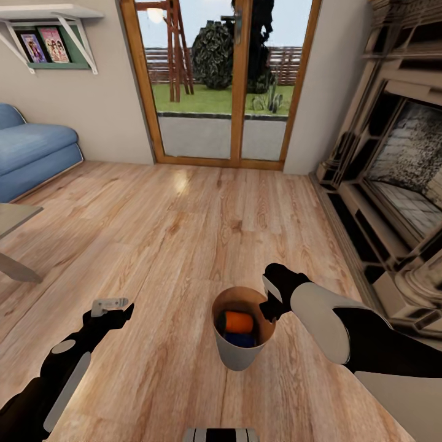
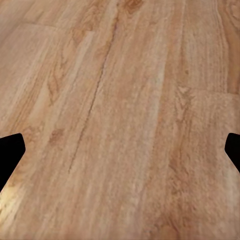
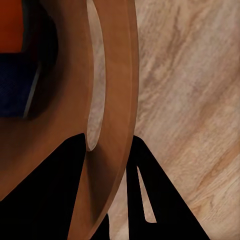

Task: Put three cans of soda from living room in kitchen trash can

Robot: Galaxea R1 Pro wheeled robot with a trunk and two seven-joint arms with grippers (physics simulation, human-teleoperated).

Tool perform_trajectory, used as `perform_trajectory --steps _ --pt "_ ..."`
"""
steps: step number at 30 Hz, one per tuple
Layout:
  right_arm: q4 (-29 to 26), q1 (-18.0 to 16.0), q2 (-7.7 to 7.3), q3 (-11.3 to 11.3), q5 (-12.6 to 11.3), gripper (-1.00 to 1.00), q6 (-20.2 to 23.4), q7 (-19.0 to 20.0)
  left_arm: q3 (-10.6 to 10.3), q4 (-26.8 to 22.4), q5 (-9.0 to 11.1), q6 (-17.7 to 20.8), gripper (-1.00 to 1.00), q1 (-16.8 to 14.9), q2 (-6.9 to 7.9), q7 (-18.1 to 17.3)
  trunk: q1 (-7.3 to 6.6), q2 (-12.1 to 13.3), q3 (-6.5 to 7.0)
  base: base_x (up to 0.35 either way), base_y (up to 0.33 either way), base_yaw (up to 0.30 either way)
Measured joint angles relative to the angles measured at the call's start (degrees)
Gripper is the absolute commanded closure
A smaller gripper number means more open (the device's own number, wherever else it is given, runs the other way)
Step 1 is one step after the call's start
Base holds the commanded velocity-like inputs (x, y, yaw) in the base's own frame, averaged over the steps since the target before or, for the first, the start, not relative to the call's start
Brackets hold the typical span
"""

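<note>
- While the right gripper point(image 1: 268, 305) pinches the right rim of the trash can point(image 1: 236, 356), the bucket hangs over the wooden floor point(image 1: 184, 233), near centre.
- Head view: an orange can point(image 1: 238, 321) lies on a blue can point(image 1: 240, 339) inside the bucket. No lettering readable on either.
- Right wrist view: its fingers point(image 3: 60, 190) straddle the coppery wall point(image 3: 117, 100), one inside, one outside; orange point(image 3: 11, 25) and dark blue point(image 3: 15, 85) shapes sit deep within.
- Left gripper point(image 1: 113, 305) hovers left of the bucket, holding nothing; left wrist view shows its two dark fingertips point(image 2: 10, 155) spread wide over bare planks.
- Far left: blue sofa point(image 1: 31, 153); wall shelf point(image 1: 52, 24) with two picture covers, writing too small to read.
- Far centre: glass door point(image 1: 221, 80). Right: fireplace point(image 1: 399, 172).
</note>
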Motion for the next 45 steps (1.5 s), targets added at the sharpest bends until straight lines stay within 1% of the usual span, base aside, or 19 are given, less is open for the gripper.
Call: perform_trajectory --steps 6,10,18,19,20,45 --pt "0.0 0.0 0.0 0.1 0.1 1.0 0.0 0.0 -0.1 0.7 -0.1 0.0 -1.0 0.0 -0.02 0.0 0.0 0.0 0.0 0.0 0.0 0.0" --pt "0.0 0.0 0.0 0.1 0.1 1.0 0.0 0.0 -0.5 1.3 0.0 0.0 -1.0 0.0 -0.01 0.0 0.11 0.0 -0.88 0.0 0.0 0.0" --pt "0.0 0.0 0.0 0.1 0.1 1.0 0.0 0.0 -0.8 1.6 0.0 0.0 -1.0 0.0 -0.03 0.1 0.1 -0.1 -0.89 0.0 0.0 0.0" --pt "0.0 0.0 0.0 0.1 0.1 -1.0 0.0 0.0 -0.8 1.7 0.0 0.0 -1.0 0.0 -0.03 0.1 0.1 -0.1 -0.89 0.0 0.0 0.0" --pt "0.0 0.0 0.0 -0.8 -1.0 -1.0 0.0 0.2 -0.8 1.7 0.0 0.0 -1.0 0.0 -0.02 0.1 0.1 -0.1 -0.88 0.0 0.0 0.0" --pt "0.0 0.1 0.0 -0.7 -0.9 -1.0 0.0 0.2 -0.9 1.7 0.0 0.0 -1.0 0.0 -0.06 0.1 0.1 -0.1 -0.88 0.0 0.0 0.0"
